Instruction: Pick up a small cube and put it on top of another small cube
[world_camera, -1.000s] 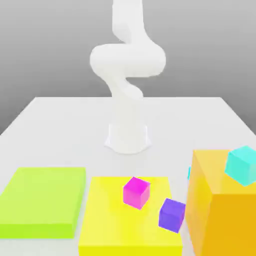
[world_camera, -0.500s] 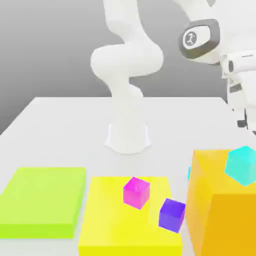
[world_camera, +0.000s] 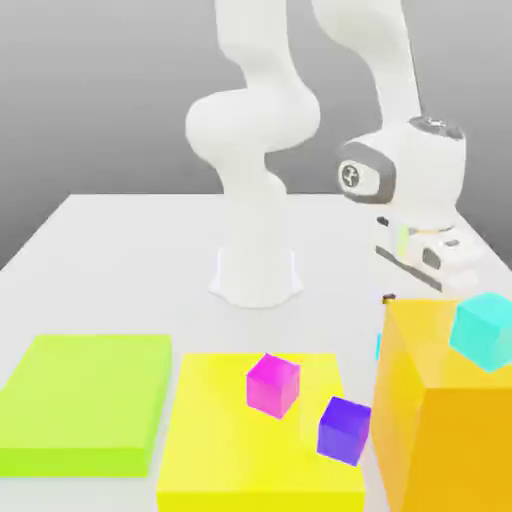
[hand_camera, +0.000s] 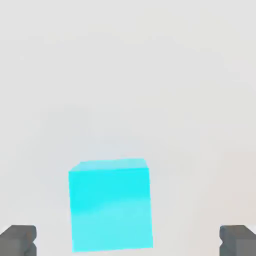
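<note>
Four cubes around. Cyan cube (hand_camera: 111, 210): on the table (world_camera: 320, 235), mostly hidden behind the orange block (world_camera: 450, 440) in the exterior view, just a sliver at the block's left edge. Hand view has it between the two spread fingertips (hand_camera: 18, 241), touching neither, nearer one than the other.

Hand (hand_camera: 128, 241) is released, jaws wide, nothing gripped. Arm (world_camera: 255, 120) reaches over to the exterior view's right, hand tilted down behind the orange block.

Turquoise cube (world_camera: 485, 330): at the top of the orange block in the exterior view, corner toward camera. Magenta cube (world_camera: 273, 386): over the yellow slab (world_camera: 250, 440). Purple cube (world_camera: 344, 431): at the yellow slab's right edge in the exterior view, near the orange block; can't tell what it rests on. Green slab (world_camera: 85, 400): on the exterior view's left, apart from the yellow one.
</note>
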